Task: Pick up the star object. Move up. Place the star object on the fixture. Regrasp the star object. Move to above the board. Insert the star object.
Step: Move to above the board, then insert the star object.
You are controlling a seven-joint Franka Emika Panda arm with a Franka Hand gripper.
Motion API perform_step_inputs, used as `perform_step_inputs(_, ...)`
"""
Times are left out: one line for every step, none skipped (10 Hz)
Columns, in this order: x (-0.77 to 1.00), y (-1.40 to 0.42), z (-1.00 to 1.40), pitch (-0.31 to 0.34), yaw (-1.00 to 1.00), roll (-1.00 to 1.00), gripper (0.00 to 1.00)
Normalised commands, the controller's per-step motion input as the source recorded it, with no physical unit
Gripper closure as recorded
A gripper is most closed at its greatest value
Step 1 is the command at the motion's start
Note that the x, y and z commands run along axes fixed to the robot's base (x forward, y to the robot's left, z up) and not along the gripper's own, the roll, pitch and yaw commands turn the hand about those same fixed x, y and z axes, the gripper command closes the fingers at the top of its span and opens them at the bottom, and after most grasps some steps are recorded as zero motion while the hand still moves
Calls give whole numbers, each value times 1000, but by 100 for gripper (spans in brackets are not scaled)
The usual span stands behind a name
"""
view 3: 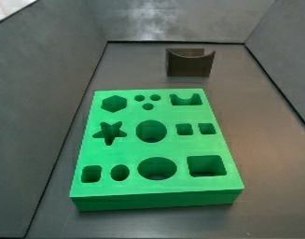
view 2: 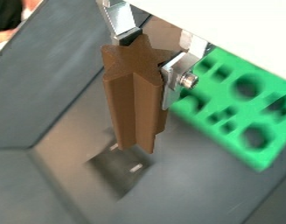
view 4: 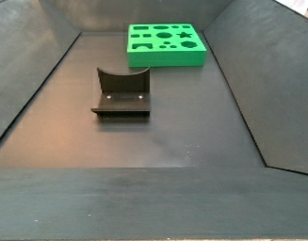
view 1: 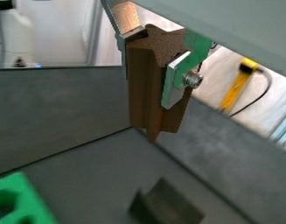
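Observation:
In both wrist views my gripper (view 1: 155, 57) (view 2: 146, 51) is shut on the star object (view 1: 151, 87) (view 2: 133, 101), a long brown star-profiled block that hangs down from the silver fingers (view 1: 177, 77) (view 2: 177, 75), high above the floor. The fixture (view 1: 169, 206) (view 2: 118, 166) lies below the block's lower end, with a clear gap between them. It also shows in both side views, standing bare as a dark notched block (view 3: 189, 61) (view 4: 121, 94). The green board (view 3: 155, 140) (view 4: 167, 44) (view 2: 244, 105) (view 1: 17, 201) lies flat with its star hole (view 3: 110, 133) unfilled. Neither gripper nor star shows in the side views.
Dark sloping walls (view 3: 43, 56) (view 4: 37, 75) enclose the bin floor on all sides. A yellow bar with a dark cable (view 1: 240, 83) is outside the bin wall.

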Motion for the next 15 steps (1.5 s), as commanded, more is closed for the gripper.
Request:
perform_step_inputs(-665, -1000, 22, -54, -90, -1000, 100)
perform_step_inputs(-681, -1000, 15, -60, -92, -1000, 100)
perform_step_inputs(-611, -830, 9, -74, -85, -1000, 100)
perform_step_inputs(-396, -474, 12, -72, -69, -893, 100)
perform_step_inputs(-254, -256, -3, -64, -45, -673, 100)
perform_step_inputs(-159, -136, -1, -45, -30, -479, 100)
perform_step_inputs(-105, -84, 7, -30, -24, -317, 100)
perform_step_inputs(-66, -48, -4, -25, -15, -211, 100)
perform_step_inputs(0, 0, 0, -4, 0, 0, 100)
perform_step_inputs(0, 0, -77, -51, 0, 0, 100)
perform_step_inputs(0, -83, -183, -106, 0, 0, 100)
perform_step_inputs(-3, -189, -283, -169, 0, 60, 100)
perform_step_inputs(-149, -246, -383, -196, 54, 140, 100)
perform_step_inputs(-274, -286, -471, -209, 43, 184, 100)
perform_step_inputs(-251, -249, -434, -244, 0, 44, 100)
